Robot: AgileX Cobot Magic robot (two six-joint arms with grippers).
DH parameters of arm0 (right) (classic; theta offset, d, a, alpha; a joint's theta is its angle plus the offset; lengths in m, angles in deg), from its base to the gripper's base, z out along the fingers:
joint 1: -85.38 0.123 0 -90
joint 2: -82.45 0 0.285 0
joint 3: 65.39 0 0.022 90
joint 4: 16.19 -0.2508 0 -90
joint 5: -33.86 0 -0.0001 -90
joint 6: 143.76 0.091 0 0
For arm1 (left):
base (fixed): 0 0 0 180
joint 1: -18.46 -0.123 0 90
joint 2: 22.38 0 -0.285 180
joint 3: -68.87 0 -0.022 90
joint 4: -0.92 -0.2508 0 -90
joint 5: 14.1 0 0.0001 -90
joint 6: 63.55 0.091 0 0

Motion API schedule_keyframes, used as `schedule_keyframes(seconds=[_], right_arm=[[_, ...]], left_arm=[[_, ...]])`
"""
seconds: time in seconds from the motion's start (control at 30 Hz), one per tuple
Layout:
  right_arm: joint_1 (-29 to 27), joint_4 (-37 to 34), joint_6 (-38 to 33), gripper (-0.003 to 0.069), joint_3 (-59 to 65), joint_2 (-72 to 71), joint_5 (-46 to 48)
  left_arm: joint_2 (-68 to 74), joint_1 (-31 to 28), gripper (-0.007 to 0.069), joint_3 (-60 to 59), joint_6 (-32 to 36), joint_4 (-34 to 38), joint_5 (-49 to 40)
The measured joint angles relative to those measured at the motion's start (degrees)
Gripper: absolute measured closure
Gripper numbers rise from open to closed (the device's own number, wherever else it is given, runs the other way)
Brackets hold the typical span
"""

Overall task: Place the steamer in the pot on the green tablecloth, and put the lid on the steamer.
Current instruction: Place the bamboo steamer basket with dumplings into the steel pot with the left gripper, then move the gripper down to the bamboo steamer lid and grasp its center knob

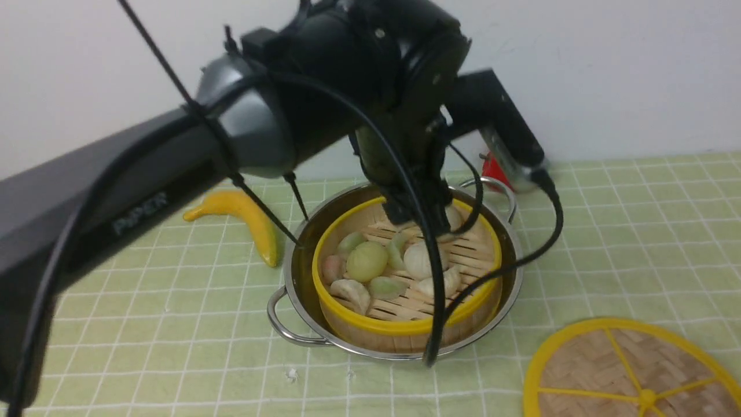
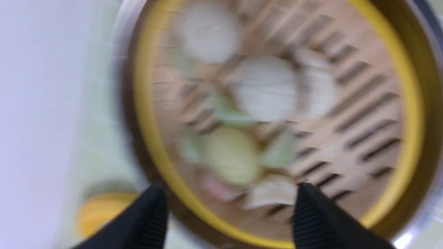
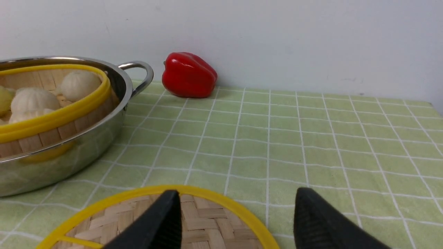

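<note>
1. L gripper (image 2: 230, 207): jaws spread wide, nothing btwn them, poised over the steamer (image 1: 405, 330). Wrist view is blurry, so can't tell contact.
2. R gripper (image 3: 238, 221): jaws spread too, empty, held back from the lid (image 3: 207, 224).
3. Steamer sits inside the pot (image 1: 278, 324) on the green tablecloth (image 1: 173, 301), buns (image 1: 367, 260) uncovered.
4. Lid lies flat on the cloth, right of the pot, apart from it.
</note>
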Motion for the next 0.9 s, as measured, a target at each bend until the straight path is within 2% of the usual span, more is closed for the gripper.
schedule_keyframes(seconds=[0.07, 0.1, 0.13, 0.2, 0.27, 0.33, 0.4, 0.53, 0.9], right_arm=[[0.0, 0.0, 0.0, 0.0221, 0.0, 0.0, 0.0], [0.0, 0.0, 0.0, 0.0221, 0.0, 0.0, 0.0], [0.0, 0.0, 0.0, 0.0221, 0.0, 0.0, 0.0], [0.0, 0.0, 0.0, 0.0221, 0.0, 0.0, 0.0], [0.0, 0.0, 0.0, 0.0221, 0.0, 0.0, 0.0], [0.0, 0.0, 0.0, 0.0221, 0.0, 0.0, 0.0], [0.0, 0.0, 0.0, 0.0221, 0.0, 0.0, 0.0], [0.0, 0.0, 0.0, 0.0221, 0.0, 0.0, 0.0], [0.0, 0.0, 0.0, 0.0221, 0.0, 0.0, 0.0]], left_arm=[[-2.24, -0.61, 0.034, 1.07, -2.91, -3.01, -0.06], [-2.47, -0.82, 0.0351, 1.13, -3.56, -3.26, -0.06], [-4.66, -1.87, 0.0454, 1.39, -6.47, -4.62, -0.11], [-7.15, -3.61, 0.0567, 1.45, -8.9, -5.0, -0.21], [-9.65, -5.41, 0.0627, 1.45, -11.62, -4.91, -0.32], [-10.74, -6.29, 0.0641, 1.45, -13.18, -4.62, -0.39], [-14.76, -8.45, 0.0648, 1.45, -19.52, -1.84, -0.43], [-19.35, -9.21, 0.0648, 1.45, -23.65, -0.51, -0.43], [-21.61, -9.25, 0.0633, 1.45, -24.47, -0.27, -0.43]])
